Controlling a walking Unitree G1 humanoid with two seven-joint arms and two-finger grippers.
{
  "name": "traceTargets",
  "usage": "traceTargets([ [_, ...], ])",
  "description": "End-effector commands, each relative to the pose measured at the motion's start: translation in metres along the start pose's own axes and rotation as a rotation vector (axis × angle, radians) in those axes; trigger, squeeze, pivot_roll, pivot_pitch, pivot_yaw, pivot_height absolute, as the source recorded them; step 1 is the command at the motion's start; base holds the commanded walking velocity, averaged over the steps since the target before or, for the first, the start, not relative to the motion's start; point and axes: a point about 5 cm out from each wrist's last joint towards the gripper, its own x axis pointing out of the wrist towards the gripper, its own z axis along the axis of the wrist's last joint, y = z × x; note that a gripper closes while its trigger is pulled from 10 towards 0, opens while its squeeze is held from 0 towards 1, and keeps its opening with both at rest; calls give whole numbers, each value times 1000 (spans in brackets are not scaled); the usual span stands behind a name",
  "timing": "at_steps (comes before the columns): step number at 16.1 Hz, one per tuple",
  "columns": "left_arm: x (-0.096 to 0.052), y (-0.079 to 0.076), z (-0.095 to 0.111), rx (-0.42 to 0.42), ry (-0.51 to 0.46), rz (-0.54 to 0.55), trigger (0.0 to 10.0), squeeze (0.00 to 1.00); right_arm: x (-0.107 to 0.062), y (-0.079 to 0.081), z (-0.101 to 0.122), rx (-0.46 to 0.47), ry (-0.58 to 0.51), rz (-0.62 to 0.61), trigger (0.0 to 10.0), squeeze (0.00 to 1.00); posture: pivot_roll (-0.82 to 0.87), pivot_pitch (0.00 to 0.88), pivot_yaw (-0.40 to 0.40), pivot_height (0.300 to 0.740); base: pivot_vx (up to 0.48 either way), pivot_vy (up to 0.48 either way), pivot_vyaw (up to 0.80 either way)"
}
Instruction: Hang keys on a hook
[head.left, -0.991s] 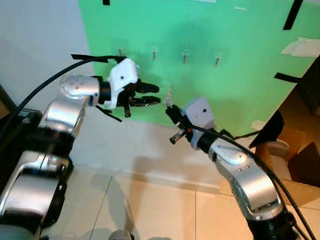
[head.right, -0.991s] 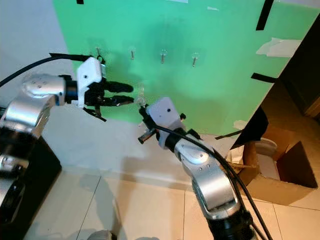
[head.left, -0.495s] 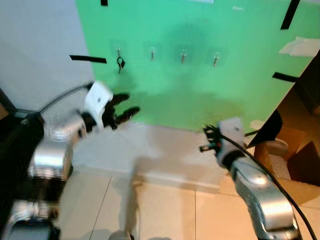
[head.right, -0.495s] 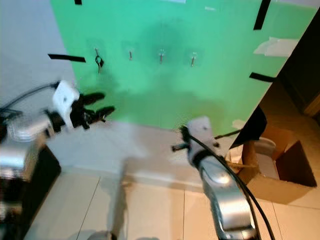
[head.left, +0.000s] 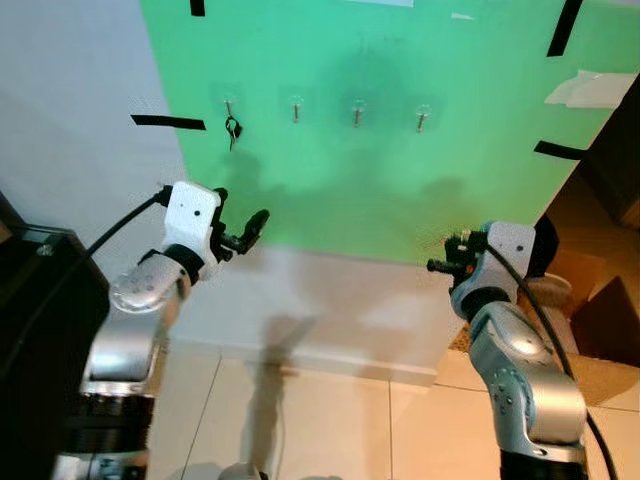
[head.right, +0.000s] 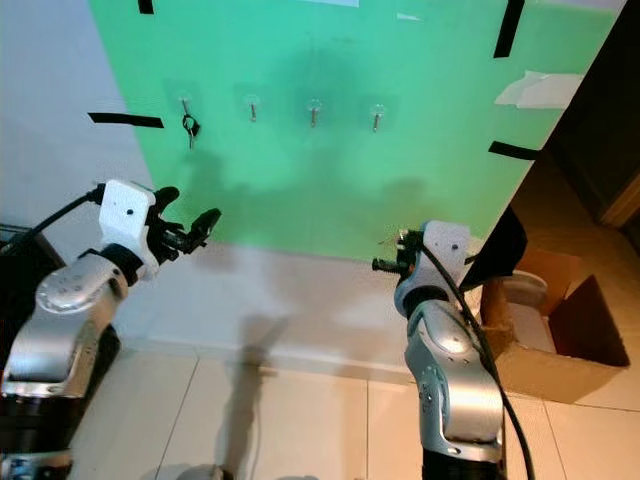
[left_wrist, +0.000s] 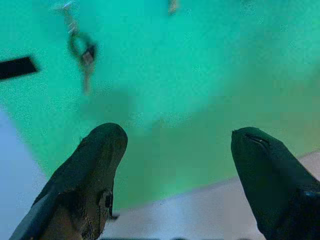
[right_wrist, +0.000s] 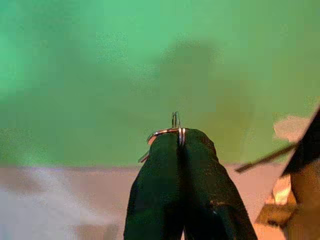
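Four small hooks sit in a row on the green wall panel (head.left: 400, 170). A set of dark keys (head.left: 233, 128) hangs on the leftmost hook (head.left: 229, 103); the left wrist view also shows the keys (left_wrist: 82, 47). My left gripper (head.left: 240, 210) is open and empty, below and slightly right of the keys, away from the wall. My right gripper (head.left: 437, 265) is low at the right, under the rightmost hook (head.left: 421, 115). In the right wrist view its fingertips are shut on a thin metal key ring (right_wrist: 172, 131).
Black tape strips (head.left: 167, 122) mark the wall. An open cardboard box (head.right: 560, 320) stands on the floor at the right. A black cabinet (head.left: 35, 300) is at my left. Pale wall and tiled floor (head.left: 300, 420) lie below the green panel.
Both arms have drawn back and down from the wall. The left gripper has left the leftmost hook, uncovering the keys hanging there. The right gripper has swung right and down.
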Motion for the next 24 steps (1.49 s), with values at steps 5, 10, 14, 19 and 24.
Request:
traceTargets([
  [5, 5, -5, -3, 44, 47, 73, 10000, 0, 1, 16, 6, -10, -54, 125, 10000, 0, -51, 0, 39, 740, 0, 0, 160],
  [10, 3, -6, 1, 75, 35, 65, 10000, 0, 8, 27, 9, -83, -57, 168, 10000, 0, -35, 0, 32, 740, 287, 0, 800],
  [14, 1, -7, 1, 100, 39, 54, 10000, 0, 9, 42, 9, -102, -55, 254, 10000, 0, -16, 0, 16, 740, 288, 0, 736],
  [19, -1, -8, 0, 118, 50, 28, 10000, 0, 13, 34, 13, -47, -73, 198, 10000, 0, -3, 0, 2, 740, 286, 0, 0],
  [24, -1, -15, 1, 107, 49, -16, 10000, 0, 12, 33, 17, -37, -93, 193, 10000, 0, -7, 0, 2, 740, 287, 0, 0],
])
